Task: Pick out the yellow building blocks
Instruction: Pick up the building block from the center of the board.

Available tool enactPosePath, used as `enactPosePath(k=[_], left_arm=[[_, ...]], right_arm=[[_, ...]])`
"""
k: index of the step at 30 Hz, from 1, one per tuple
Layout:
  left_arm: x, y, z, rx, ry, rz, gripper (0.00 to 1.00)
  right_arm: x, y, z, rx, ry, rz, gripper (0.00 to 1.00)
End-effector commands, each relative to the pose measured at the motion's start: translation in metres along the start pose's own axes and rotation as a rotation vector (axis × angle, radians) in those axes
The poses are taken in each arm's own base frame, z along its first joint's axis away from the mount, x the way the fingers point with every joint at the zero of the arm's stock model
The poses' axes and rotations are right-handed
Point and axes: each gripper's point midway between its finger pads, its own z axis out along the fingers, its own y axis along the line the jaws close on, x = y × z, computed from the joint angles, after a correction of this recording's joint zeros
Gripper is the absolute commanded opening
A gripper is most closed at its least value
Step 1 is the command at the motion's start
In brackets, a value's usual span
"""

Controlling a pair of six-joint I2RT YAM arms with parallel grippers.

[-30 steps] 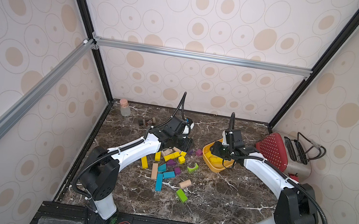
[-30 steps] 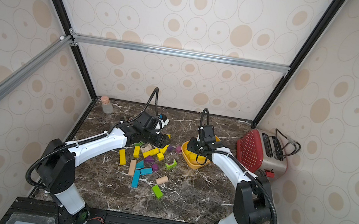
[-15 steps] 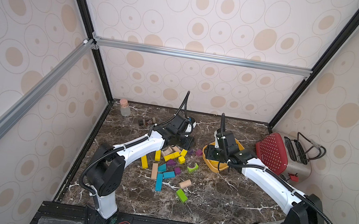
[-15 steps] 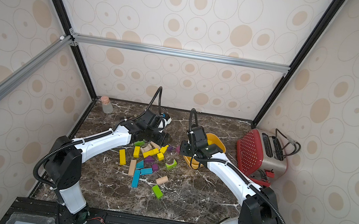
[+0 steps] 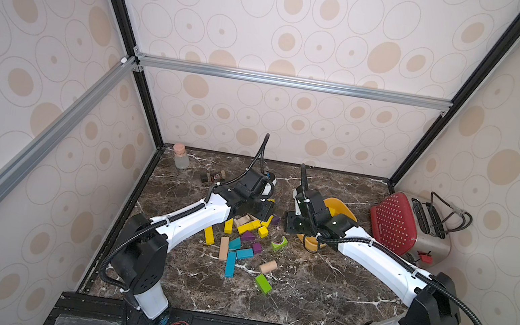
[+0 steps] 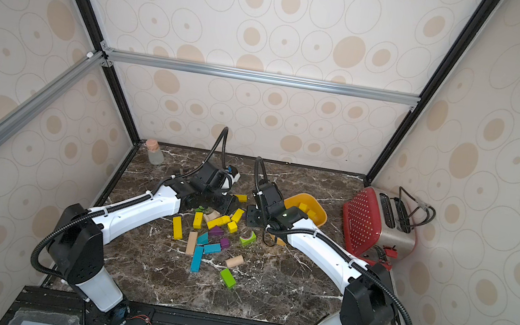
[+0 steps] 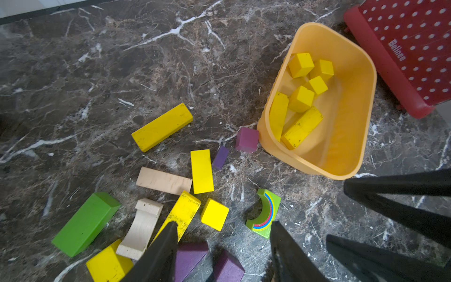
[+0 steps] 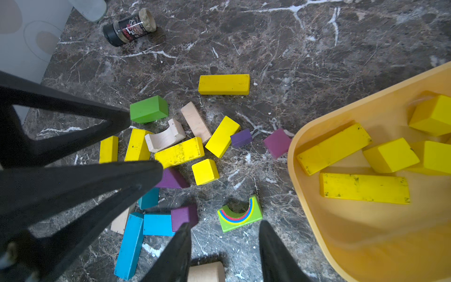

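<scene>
Several yellow building blocks lie loose in the pile: a long bar (image 7: 162, 127), a shorter bar (image 7: 201, 171), a scuffed bar (image 7: 181, 214) and a cube (image 7: 214, 214). In both top views they sit mid-table (image 5: 248, 226) (image 6: 219, 222). Several more yellow blocks (image 7: 301, 97) (image 8: 334, 148) lie inside the orange-yellow bowl (image 7: 317, 168) (image 5: 346, 210). My left gripper (image 7: 223, 234) (image 5: 263, 208) hovers open over the pile's far side, nothing between its fingers. My right gripper (image 8: 224, 232) (image 5: 291, 225) hangs open and empty between the pile and the bowl, beside the rainbow arch (image 8: 240, 214).
Green (image 5: 263, 283), blue (image 5: 230, 264), purple (image 8: 184, 217) and plain wooden (image 8: 196, 122) blocks mix with the yellow ones. A red toaster (image 5: 396, 227) stands at the right, a corked bottle (image 5: 180, 157) in the back left corner, a spice jar (image 8: 129, 26) lies nearby.
My right gripper has moved left, off the bowl and toward the pile. My left arm has shifted only slightly.
</scene>
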Motion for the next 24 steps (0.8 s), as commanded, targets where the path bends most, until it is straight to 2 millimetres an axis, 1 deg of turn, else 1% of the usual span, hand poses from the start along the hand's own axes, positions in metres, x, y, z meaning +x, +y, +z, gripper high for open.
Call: enactPosePath(k=[1, 7, 9, 15, 19, 24], left_arm=[[0.011, 0.014, -0.016, -0.068, 0.011, -0.006, 0.60], [0.033, 0.027, -0.027, -0.117, 0.038, -0.013, 0.61], [0.040, 0.031, -0.029, -0.128, 0.044, -0.017, 0.61], [0.056, 0.043, -0.034, -0.142, 0.065, -0.040, 0.62], [0.066, 0.056, -0.039, -0.147, 0.073, -0.072, 0.62], [0.082, 0.073, -0.044, -0.190, 0.085, -0.081, 0.62]], right_arm=[[0.004, 0.007, 0.007, -0.005, 0.006, -0.024, 0.47], [0.015, 0.020, 0.025, -0.028, 0.046, -0.021, 0.47], [0.017, 0.026, 0.030, -0.032, 0.056, -0.033, 0.47], [0.021, 0.035, 0.050, -0.030, 0.091, -0.032, 0.47], [0.022, 0.050, 0.066, -0.054, 0.118, -0.033, 0.47], [0.029, 0.067, 0.086, -0.064, 0.179, -0.052, 0.47]])
